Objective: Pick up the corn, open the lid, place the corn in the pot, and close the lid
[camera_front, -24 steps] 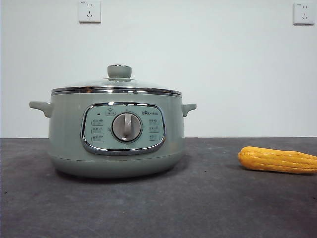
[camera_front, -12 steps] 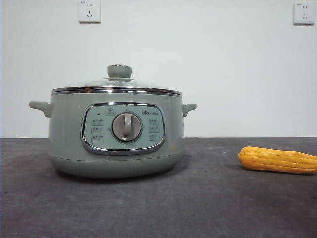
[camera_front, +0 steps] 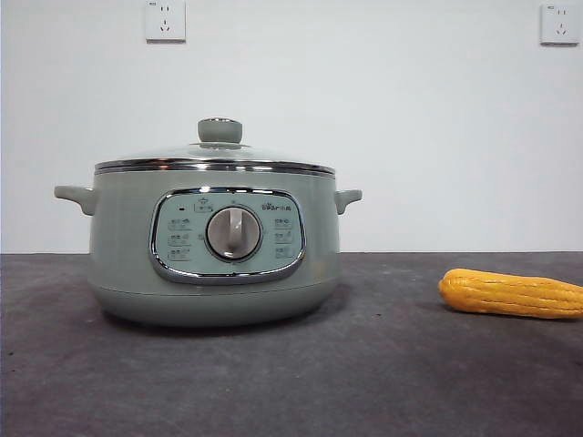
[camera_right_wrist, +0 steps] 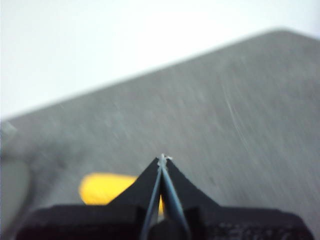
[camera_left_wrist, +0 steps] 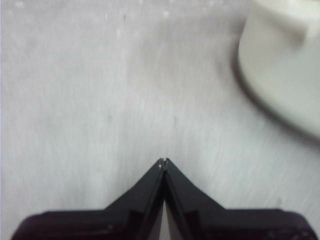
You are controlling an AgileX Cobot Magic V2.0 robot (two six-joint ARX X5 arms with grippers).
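Observation:
The sage-green pot [camera_front: 214, 246] stands left of centre on the dark table, with the glass lid [camera_front: 214, 159] and its green knob seated on top. The yellow corn [camera_front: 510, 293] lies on the table at the right. Neither arm shows in the front view. In the left wrist view my left gripper [camera_left_wrist: 163, 161] is shut with nothing in it, over bare table, and part of the pot [camera_left_wrist: 280, 65] shows beside it. In the right wrist view my right gripper [camera_right_wrist: 163, 158] is shut and empty, above the table, with the corn [camera_right_wrist: 102, 187] partly hidden behind its jaws.
A white wall with two power sockets [camera_front: 165, 20] [camera_front: 558, 23] runs behind the table. The table's far edge [camera_right_wrist: 150, 70] shows in the right wrist view. Dark tabletop lies between pot and corn.

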